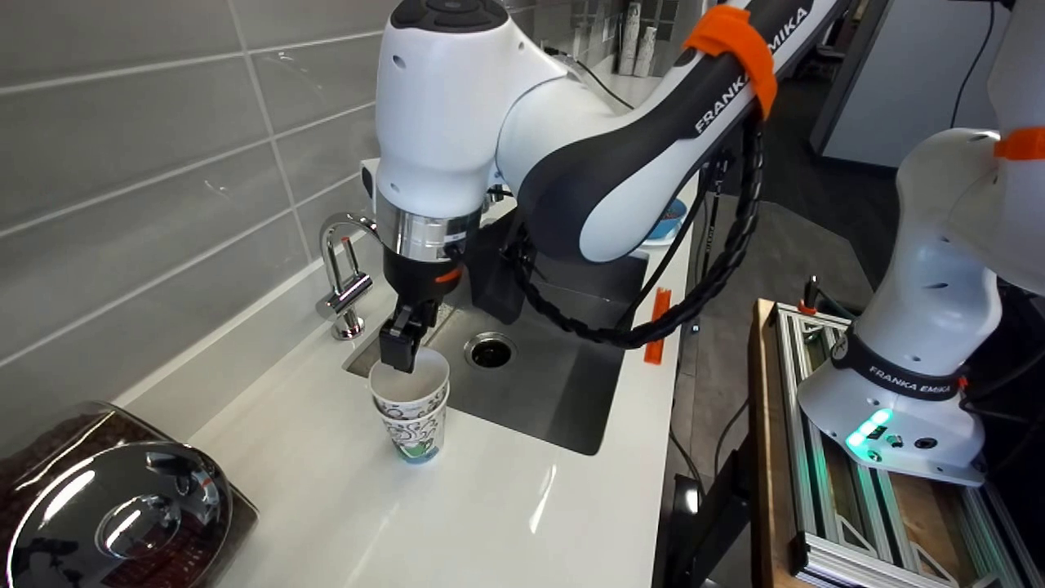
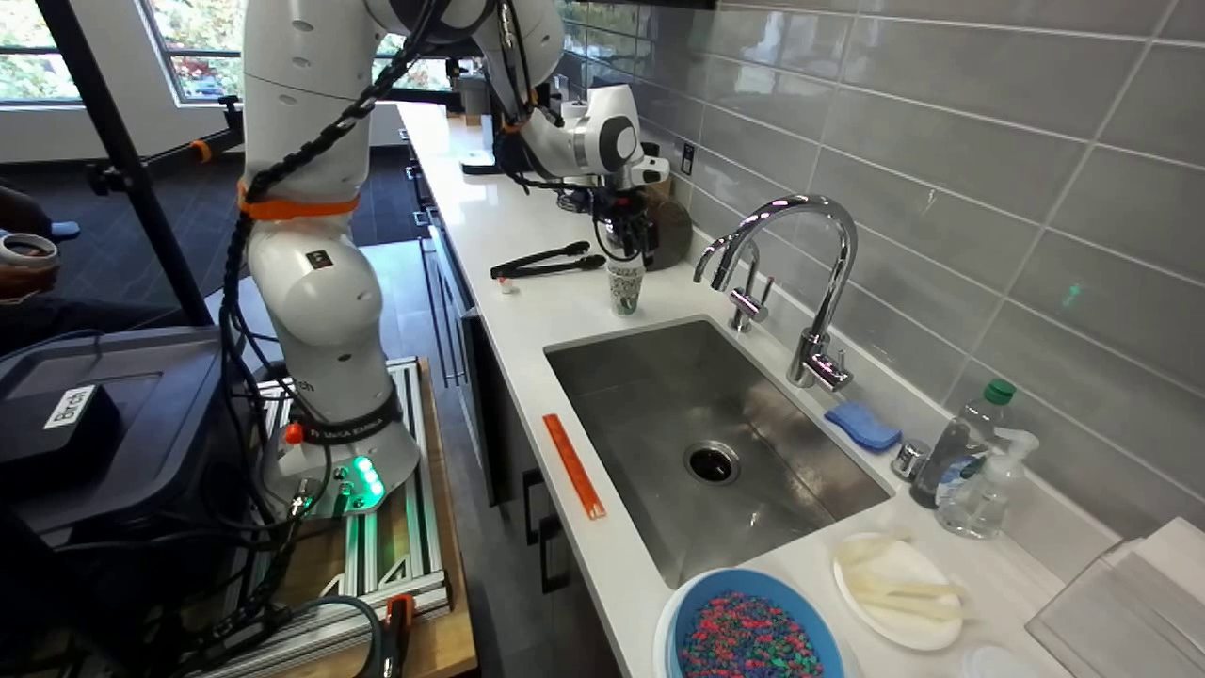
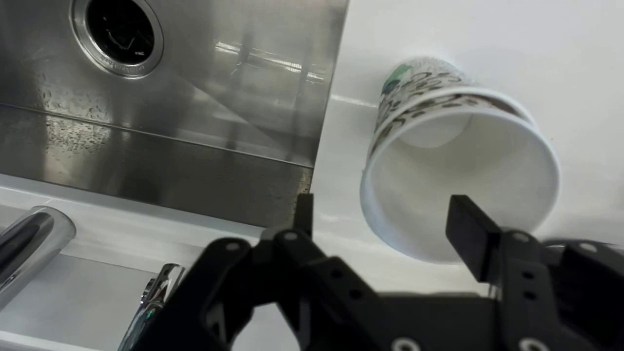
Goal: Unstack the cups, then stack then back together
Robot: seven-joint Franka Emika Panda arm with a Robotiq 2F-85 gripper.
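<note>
Two white paper cups with a printed pattern stand nested and upright on the counter beside the sink. The upper cup point(image 1: 411, 403) sits in the lower cup point(image 1: 418, 441), its rim a little above the lower rim. In the wrist view the upper cup's mouth point(image 3: 463, 161) faces the camera, and the lower cup point(image 3: 414, 83) shows behind it. The stack point(image 2: 625, 290) also shows in an exterior view. My gripper point(image 3: 385, 219) is open. One finger overlaps the upper cup's mouth, the other is outside the rim on the sink side. I cannot tell if the finger is inside or above the cup.
The steel sink point(image 2: 612, 372) is right beside the cups, with a small faucet point(image 1: 347, 298) at the wall. Black tongs point(image 2: 551, 259) lie near the stack. A lidded jar point(image 1: 122, 523), an orange strip point(image 2: 572, 466) and a blue bowl point(image 2: 692, 603) are also on the counter.
</note>
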